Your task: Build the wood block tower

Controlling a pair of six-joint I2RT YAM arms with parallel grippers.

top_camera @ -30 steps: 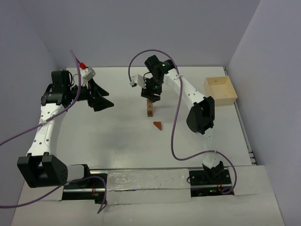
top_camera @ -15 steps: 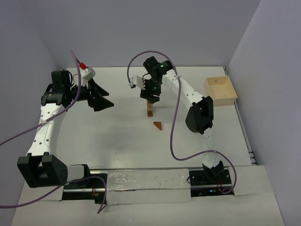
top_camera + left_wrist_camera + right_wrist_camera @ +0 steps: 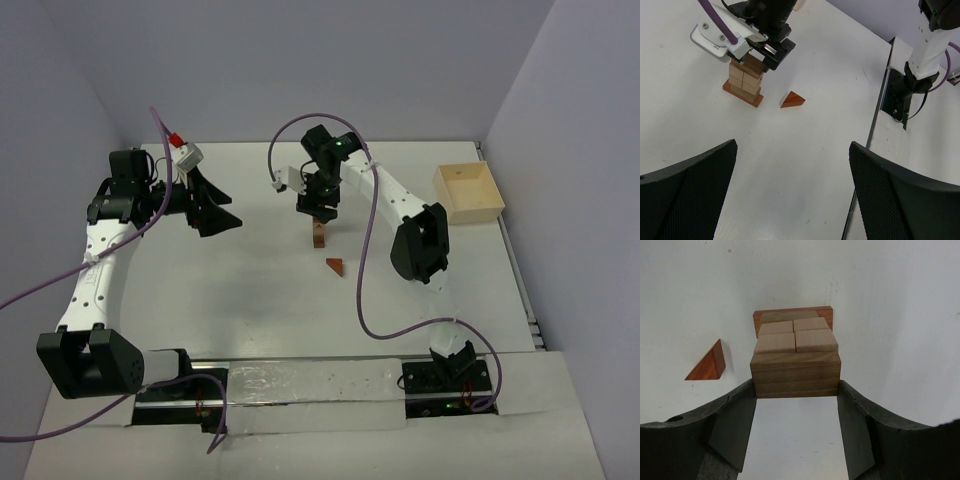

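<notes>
Squarely over the wood block tower point(image 3: 795, 332), the right jaws clamp a dark block point(image 3: 795, 374) endwise, underside resting on the light blocks, presumably for seating. Left jaws gape, idle.

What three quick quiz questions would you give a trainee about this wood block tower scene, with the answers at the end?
1. True or false: the triangular wedge already sits on top of the tower.
2. What is the right pincer holding? A) a brown block B) a triangular piece C) nothing
3. Fill in the gap: the left pincer is ___ and holds nothing.

Key: 1 false, it lies on the table beside the tower; 2 A; 3 open.
</notes>
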